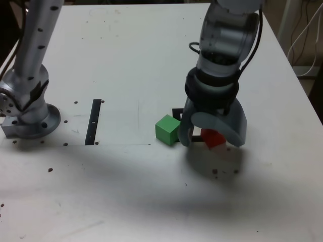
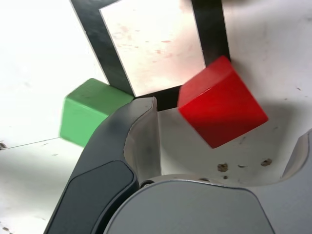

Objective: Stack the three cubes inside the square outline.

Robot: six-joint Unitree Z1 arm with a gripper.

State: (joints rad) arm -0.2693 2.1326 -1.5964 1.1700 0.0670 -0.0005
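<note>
"While you hang over the counter [image 1: 111, 201], how do your jaws stand?"

"Wide open — I have the red cube [image 2: 222, 105] showing between them in the wrist view, with space on either side."

"Where does it sit against the square outline [image 2: 209, 34]?"

"At one corner, turned askew, and hiding part of the black border from me."

"And the green cube [image 2: 92, 109]?"

"By the neighbouring corner, just outside one of my jaws in the wrist view. The exterior view has it left of the red one, with the straight black strip [image 1: 94, 121] farther left."
</note>
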